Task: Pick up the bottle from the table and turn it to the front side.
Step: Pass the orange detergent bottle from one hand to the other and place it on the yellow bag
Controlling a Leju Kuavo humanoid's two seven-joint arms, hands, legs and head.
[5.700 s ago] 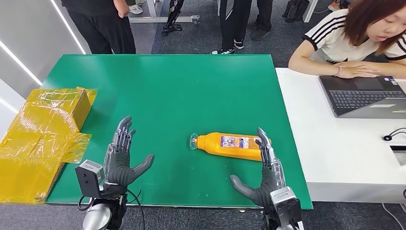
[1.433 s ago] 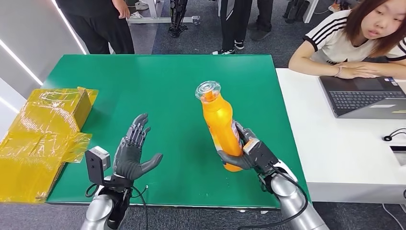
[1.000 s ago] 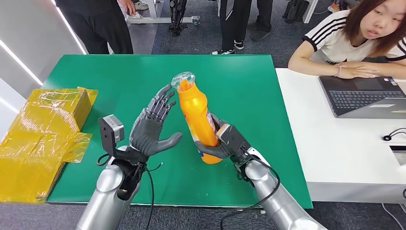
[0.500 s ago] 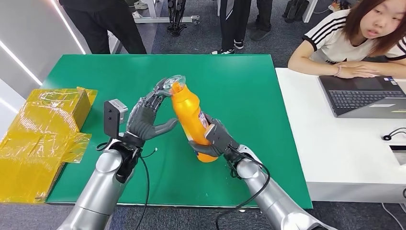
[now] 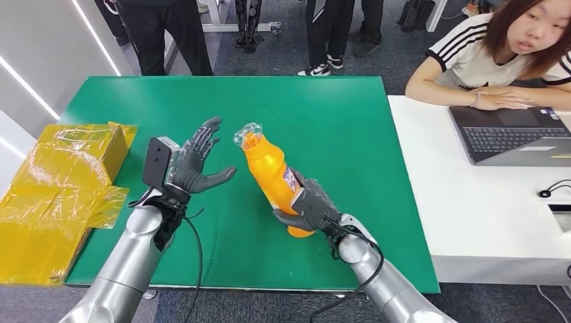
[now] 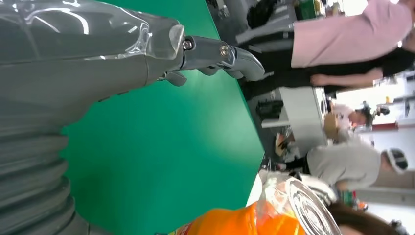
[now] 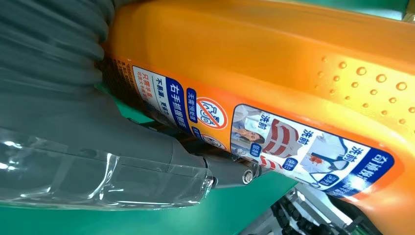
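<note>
Head view had the right hand (image 5: 306,208) nearest the camera, and it was wrapped firmly around the lower body of the orange bottle (image 5: 273,171), holding it up off the green table (image 5: 323,121)! The bottle leaned, base low toward the robot, clear cap (image 5: 246,132) tipped up and away to the left. Its blue-and-white label (image 5: 291,180) sat on the side turned toward the right hand's fingers. Close in from the right wrist, that label (image 7: 313,152) ran along the orange body (image 7: 274,58) with small pictures and printed characters, and a grey finger reached along the bottle just beside it.

Over on the other side, the left hand (image 5: 195,163) was raised above the table with fingers spread wide, holding nothing, palm facing the bottle's neck but apart from it. From the left wrist, the spread fingers (image 6: 220,54) stretched out over the green surface, and the bottle's clear cap (image 6: 308,210) with orange shoulder showed at the frame's edge.

Further left, a yellow taped cardboard box (image 5: 60,188) lay on the table's left end. To the right stood a white desk (image 5: 485,222) with a laptop (image 5: 512,134), and a person (image 5: 498,54) in a striped-sleeve shirt leaned over it. Beyond the table's far edge, the legs of several people (image 5: 330,33) were standing.
</note>
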